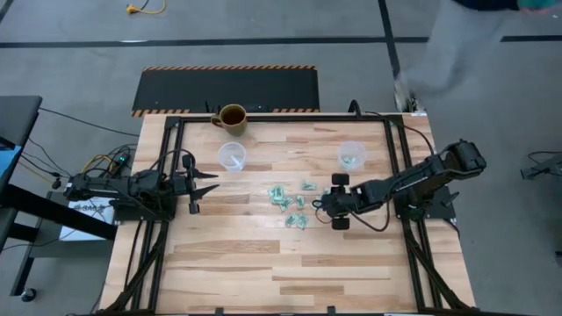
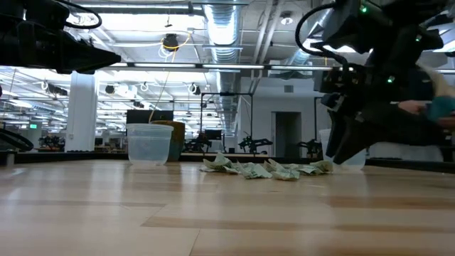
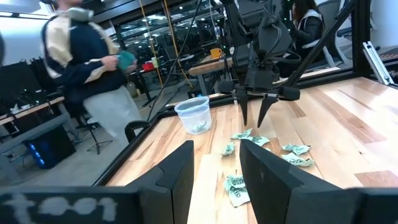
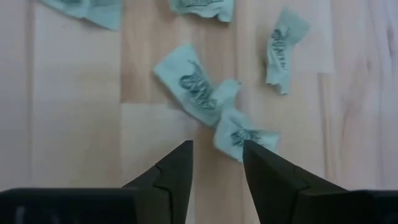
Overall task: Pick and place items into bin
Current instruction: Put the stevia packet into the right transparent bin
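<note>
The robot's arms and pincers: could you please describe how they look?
Both arms are dark, jointed and slender. The right pincer has two black tapering fingers below a cylindrical wrist, trailed by a black cable. The left pincer has matching pointed fingers; coloured wiring shows near its base.

— Any writing you can read?
— Not really. The green wrapped pieces (image 4: 198,84) just ahead of the right gripper (image 4: 217,163) carry dark curly print, but I can't make out the letters.
— Anything elsewhere?
— Blurry lettering on the left gripper, roughly 't001'; no other legible label, number or sign.
</note>
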Robot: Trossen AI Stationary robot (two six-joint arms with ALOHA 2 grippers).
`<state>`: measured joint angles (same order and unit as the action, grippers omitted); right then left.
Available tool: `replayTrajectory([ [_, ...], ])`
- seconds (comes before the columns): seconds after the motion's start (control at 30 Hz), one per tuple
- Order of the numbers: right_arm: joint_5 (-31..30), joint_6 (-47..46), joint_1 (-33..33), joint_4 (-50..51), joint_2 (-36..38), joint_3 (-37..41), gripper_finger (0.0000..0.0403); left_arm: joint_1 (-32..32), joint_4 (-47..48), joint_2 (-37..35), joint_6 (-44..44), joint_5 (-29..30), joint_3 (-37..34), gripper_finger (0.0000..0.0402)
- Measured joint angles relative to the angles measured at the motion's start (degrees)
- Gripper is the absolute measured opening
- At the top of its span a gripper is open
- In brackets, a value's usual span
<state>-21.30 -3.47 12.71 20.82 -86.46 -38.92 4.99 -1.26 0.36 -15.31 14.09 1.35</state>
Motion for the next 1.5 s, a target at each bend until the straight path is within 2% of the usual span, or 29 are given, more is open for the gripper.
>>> replayTrajectory([
  [0.33, 0.5, 2.4, -3.2, -0.3, -0.1, 0.0, 0.0134, 0.0, 0.0, 0.0, -0.3, 0.0, 0.0, 0.0121],
  [0.77, 4.7, 4.7, -4.2, -0.7, -0.1, 0.0, 0.0129, 0.0, 0.0, 0.0, 0.0, 0.0, 0.0, 0.0121],
  [1.5, 4.7, 5.7, -5.3, -1.6, -0.1, 0.0, 0.0129, 0.0, 0.0, 0.0, -0.3, 0.0, 0.0, 0.0121],
])
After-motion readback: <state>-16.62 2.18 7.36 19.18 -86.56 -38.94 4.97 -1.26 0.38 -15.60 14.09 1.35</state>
